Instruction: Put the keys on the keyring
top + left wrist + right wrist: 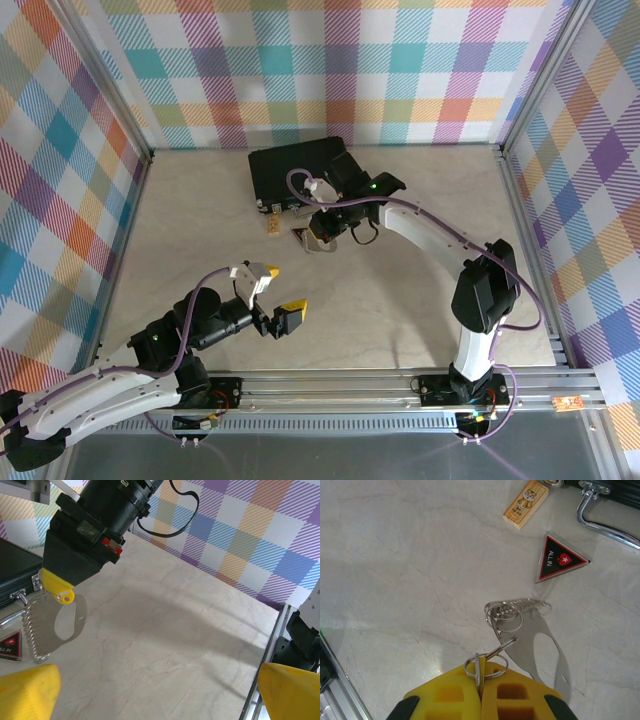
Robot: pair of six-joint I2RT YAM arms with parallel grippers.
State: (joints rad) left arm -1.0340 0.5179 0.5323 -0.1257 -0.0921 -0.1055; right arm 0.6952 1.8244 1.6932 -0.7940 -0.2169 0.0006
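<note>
**Split ring held at the keyring**

The silvery metal keyring (520, 655), edged with a coiled chain, is hanging above the pale marble tabletop (395, 580), near the black case (300, 172). The right gripper (481, 680) is reaching steeply down, pinching a small silver split ring (486, 666) chained to it. Doing this well probably means keeping that ring steady with its gap exposed. The left gripper (277, 291) is hovering wide open, well apart.

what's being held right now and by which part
The right gripper is shut on the keyring, pinching the small split ring at its end. The left gripper is open, holding nothing.
</note>
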